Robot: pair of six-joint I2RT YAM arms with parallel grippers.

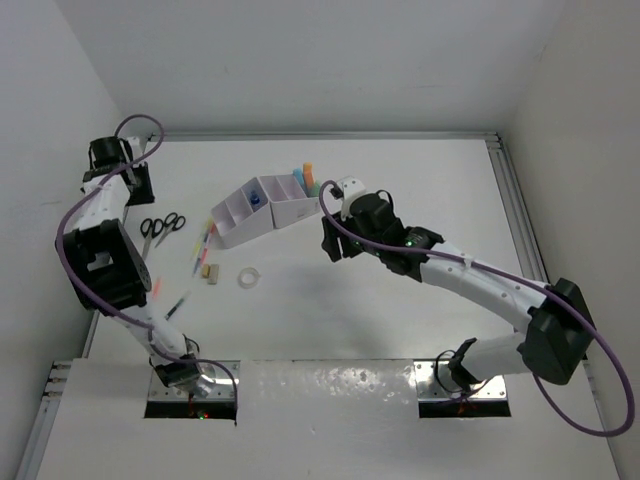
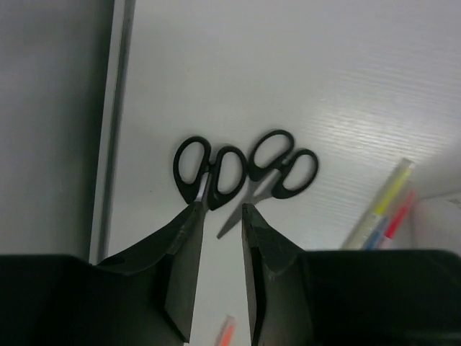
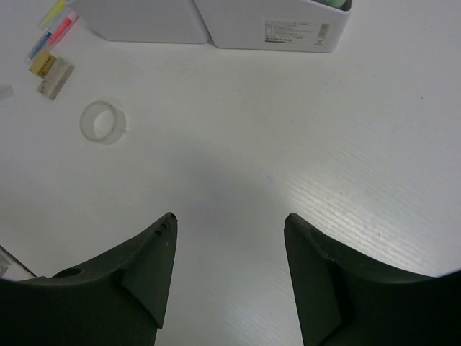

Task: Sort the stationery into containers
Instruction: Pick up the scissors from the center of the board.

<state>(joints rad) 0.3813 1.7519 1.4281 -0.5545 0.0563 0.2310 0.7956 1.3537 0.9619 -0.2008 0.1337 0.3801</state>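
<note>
Top external: white table, pale walls on three sides, both arms' jaws apart

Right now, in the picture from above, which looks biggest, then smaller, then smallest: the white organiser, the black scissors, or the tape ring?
Biggest first:
1. the white organiser
2. the black scissors, two pairs that look alike in size
3. the tape ring, smallest

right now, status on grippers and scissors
Left gripper open, aimed at two black scissors, nothing held. Right gripper open, empty, near organiser. Tape ring and pens loose on table. No obstruction seen.
</note>
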